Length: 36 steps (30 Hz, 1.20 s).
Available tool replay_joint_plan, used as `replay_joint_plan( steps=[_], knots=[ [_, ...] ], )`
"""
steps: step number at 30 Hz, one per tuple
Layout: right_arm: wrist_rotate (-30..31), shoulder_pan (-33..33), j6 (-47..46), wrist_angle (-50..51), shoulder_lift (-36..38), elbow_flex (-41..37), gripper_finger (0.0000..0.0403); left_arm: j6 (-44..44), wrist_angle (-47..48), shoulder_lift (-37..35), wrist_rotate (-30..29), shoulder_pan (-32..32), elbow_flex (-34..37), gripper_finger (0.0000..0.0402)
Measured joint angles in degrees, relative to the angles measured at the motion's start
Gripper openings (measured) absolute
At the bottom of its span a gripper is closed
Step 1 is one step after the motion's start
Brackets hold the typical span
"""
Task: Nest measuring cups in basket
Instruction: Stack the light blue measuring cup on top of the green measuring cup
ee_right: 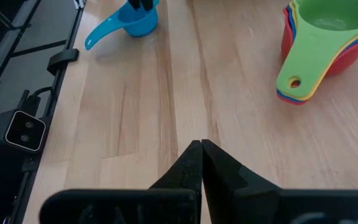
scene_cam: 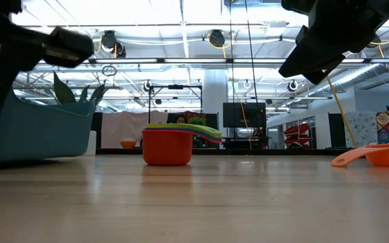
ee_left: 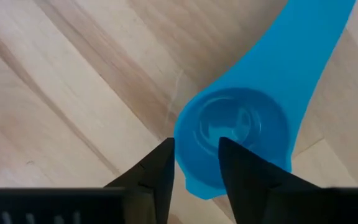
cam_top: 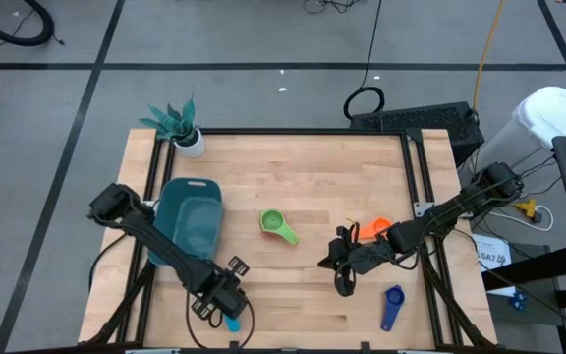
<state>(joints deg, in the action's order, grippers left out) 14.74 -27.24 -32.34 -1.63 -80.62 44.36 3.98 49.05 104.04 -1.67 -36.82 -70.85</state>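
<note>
The light blue measuring cup lies near the table's near edge, under my left gripper, which is part open at its bowl; the high view shows that gripper just right of the dark teal basket. A nested stack of cups, green on top and red at the bottom, stands mid-table. My right gripper is shut, holds nothing, and hovers between the stack and the orange cup. The dark blue cup lies near the right near corner. My left gripper does not yet hold the light blue cup; it is at the bowl's rim, on the side away from the handle. One finger is inside the bowl and the other outside, coming from above. Whether the cup is off the table I cannot tell.
A small white pot with a teal plant stands at the far left corner, beyond the basket. Black frame rails run along the table's left and right sides. Bare wood lies between the stack and the basket.
</note>
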Motion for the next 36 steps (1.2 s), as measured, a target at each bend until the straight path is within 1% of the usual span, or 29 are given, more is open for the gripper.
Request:
replay_joint_plan(
  steps=[6, 10, 15, 24, 27, 30, 32, 34, 36],
  knots=[
    [0.02, -0.65, -0.13, -0.17, 0.00, 0.00, 0.0000, -0.08, -0.38, 2.11, -0.07, 0.11, 0.00, 0.0148],
    [0.04, -0.99, -0.20, -0.22, 0.00, 0.00, 0.0000, -0.25, -1.97, 2.89, -0.23, 0.39, 0.00, 0.0147],
    [0.04, -1.01, -0.24, -0.24, 0.00, 0.00, 0.0000, -1.16, -2.49, 2.83, -0.30, 1.01, 0.00, 0.0122],
    [0.00, -1.05, -0.85, -0.24, 0.00, 0.00, 0.0000, -1.52, -2.46, 2.83, 0.21, 1.18, 0.00, 0.0038],
    [0.00, -1.28, -0.87, -0.23, 0.00, 0.00, 0.0000, -1.03, -2.44, 2.77, 2.09, 1.18, 0.00, 0.0016],
    [0.00, -1.58, -1.11, -0.22, 0.00, 0.00, 0.0000, -0.62, -2.44, 2.74, 2.70, 1.18, 0.00, 0.0013],
    [0.02, -1.89, -1.14, -0.23, 0.00, 0.00, 0.0000, -0.73, -2.42, 2.74, 2.65, 1.18, 0.00, 0.0021],
    [0.04, -2.12, -1.14, -0.22, 0.00, 0.00, 0.0000, -1.08, -2.42, 2.74, 1.54, 1.18, 0.00, 0.0027],
    [0.04, -2.15, -1.12, -0.22, 0.00, 0.00, 0.0000, -1.02, -2.42, 2.74, 0.75, 1.22, 0.00, 0.0022]
  ],
)
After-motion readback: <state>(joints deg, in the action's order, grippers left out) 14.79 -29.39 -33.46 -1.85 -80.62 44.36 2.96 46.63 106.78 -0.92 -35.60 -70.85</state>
